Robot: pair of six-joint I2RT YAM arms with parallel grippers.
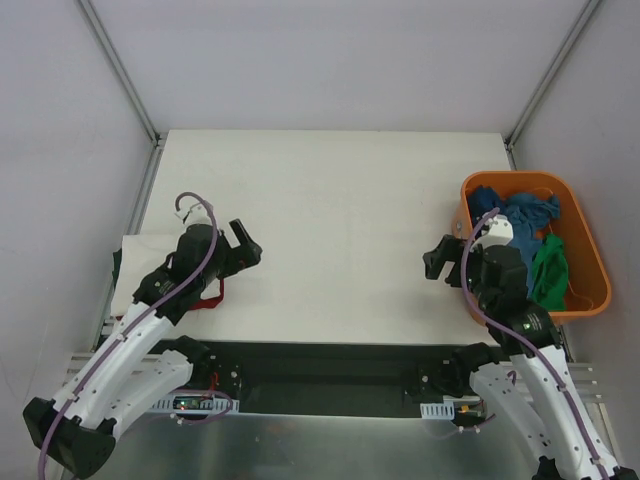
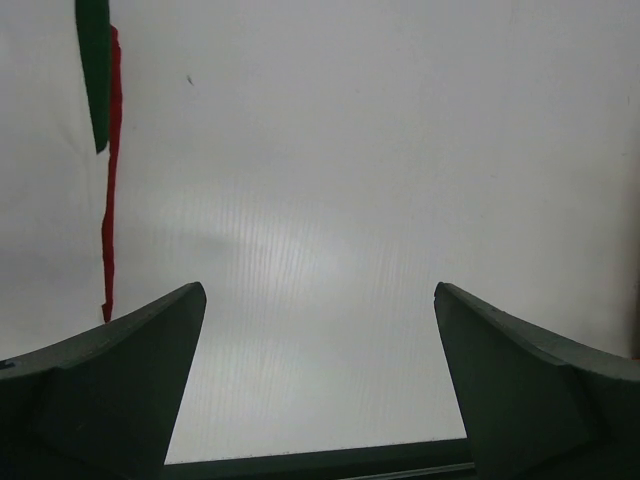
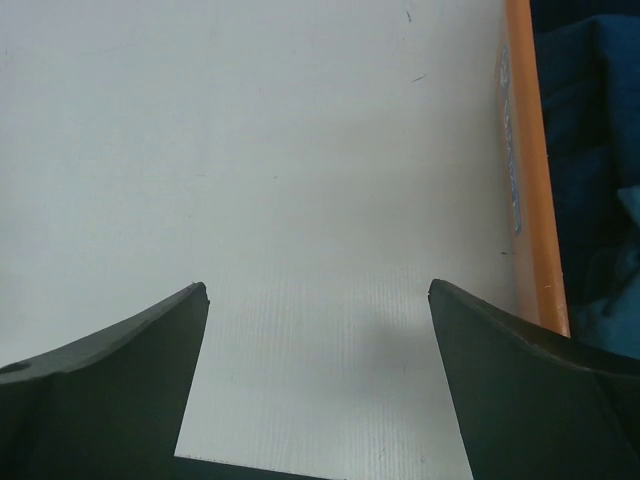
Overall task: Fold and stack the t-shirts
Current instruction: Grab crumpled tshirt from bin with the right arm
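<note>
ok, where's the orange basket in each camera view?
Top external: orange basket at the far right of the white table, t-shirts inside.
Left wrist: just a thin sliver at the right edge.
Right wrist: its rim runs down the right edge.
Shared landmark: the white table, seen in all three.

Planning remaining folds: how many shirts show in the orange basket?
3: a dark blue shirt at the far-left corner, a lighter blue shirt in the middle, a green shirt nearest; others may lie beneath.
</note>
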